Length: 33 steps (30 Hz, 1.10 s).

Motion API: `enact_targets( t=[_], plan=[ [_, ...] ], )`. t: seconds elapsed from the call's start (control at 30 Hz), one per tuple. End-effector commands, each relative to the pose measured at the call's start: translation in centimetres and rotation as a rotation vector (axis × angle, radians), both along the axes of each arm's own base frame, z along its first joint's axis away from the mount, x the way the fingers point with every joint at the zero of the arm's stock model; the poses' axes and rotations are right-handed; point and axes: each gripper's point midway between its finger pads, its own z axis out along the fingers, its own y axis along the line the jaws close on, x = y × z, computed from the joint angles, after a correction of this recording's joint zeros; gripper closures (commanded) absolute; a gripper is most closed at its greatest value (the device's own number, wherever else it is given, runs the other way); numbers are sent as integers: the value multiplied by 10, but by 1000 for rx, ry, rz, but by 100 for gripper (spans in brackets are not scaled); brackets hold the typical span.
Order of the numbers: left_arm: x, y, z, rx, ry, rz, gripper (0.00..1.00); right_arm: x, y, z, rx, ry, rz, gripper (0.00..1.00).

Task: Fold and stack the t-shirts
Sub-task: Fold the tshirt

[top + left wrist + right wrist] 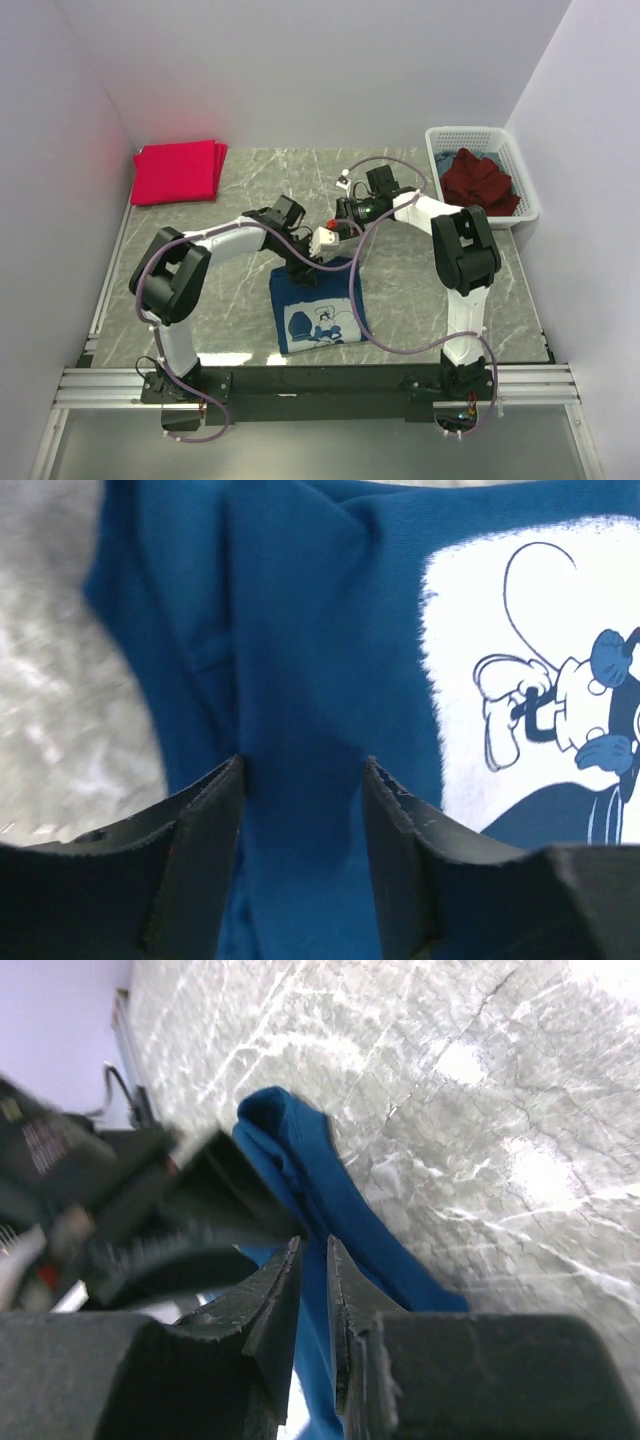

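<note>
Here the navy t-shirt (315,310) runs between the spread left hand (302,770); the right hand (312,1260) hovers empty just beyond it.

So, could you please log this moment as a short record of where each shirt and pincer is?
blue t-shirt: partly folded, cartoon print up, near middle of the marble-pattern table
left pincer: open, fingers astride a raised fold of the blue t-shirt
right pincer: nearly closed, empty, above the table just beyond the shirt's far edge
pinkish-red t-shirts: folded stack, far left corner
maroon t-shirt: crumpled in the white lattice basket, far right
</note>
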Motion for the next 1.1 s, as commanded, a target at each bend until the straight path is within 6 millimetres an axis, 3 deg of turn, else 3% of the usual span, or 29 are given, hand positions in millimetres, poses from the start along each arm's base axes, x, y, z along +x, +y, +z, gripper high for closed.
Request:
enact_targets(
  t=[0.0,0.1,0.2,0.4,0.47,0.67,0.83,1.07],
  plan=[
    [4,-11,0,-11,-27,-29,46,16,8,19,83,22,-34,77],
    [3,-13,-1,-10,-29,-30,56,17,5,15,81,34,-49,77],
    [0,-14,2,-16,-35,-44,78,18,3,11,81,46,-54,77],
    [-8,-14,20,-29,-116,-70,99,16,10,8,100,67,-59,77],
    [-15,-11,20,-17,-141,-75,99,15,12,7,107,80,-53,77],
    [-22,-10,44,-31,-267,-87,99,-1,28,-5,126,124,-12,78],
    [-24,-9,56,-22,-337,-102,99,-32,46,-29,122,222,61,80],
    [-17,-9,67,-18,-410,-112,99,-48,47,-60,126,365,54,81]
  ],
)
